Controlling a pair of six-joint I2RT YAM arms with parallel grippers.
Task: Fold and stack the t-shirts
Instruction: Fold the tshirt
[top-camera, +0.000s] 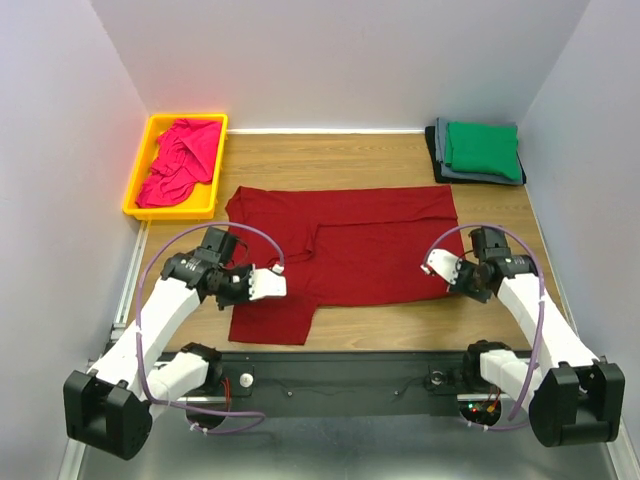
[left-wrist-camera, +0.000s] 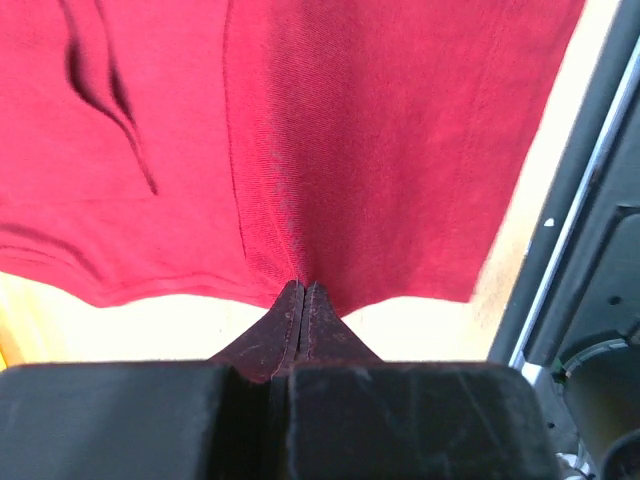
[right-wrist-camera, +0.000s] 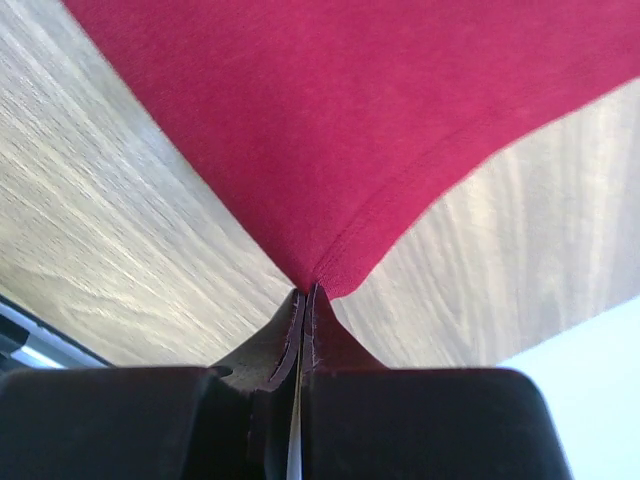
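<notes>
A large dark red t-shirt (top-camera: 350, 245) lies spread on the wooden table, with one part hanging down toward the near edge at the left. My left gripper (top-camera: 278, 285) is shut on its left edge; the wrist view shows the red cloth (left-wrist-camera: 330, 160) pinched at the fingertips. On the right side, my right gripper (top-camera: 430, 264) is shut on the hem, where the red cloth (right-wrist-camera: 340, 140) is pulled into a point between the closed jaws. A magenta-pink t-shirt (top-camera: 180, 160) lies crumpled in the yellow bin. Folded green (top-camera: 482, 148), grey and black tees are stacked at the back right.
The yellow plastic bin (top-camera: 138, 186) stands at the back left of the wooden table (top-camera: 340, 150). A black rail (top-camera: 340, 372) runs along the near edge between the arm bases. White walls close in the sides and back.
</notes>
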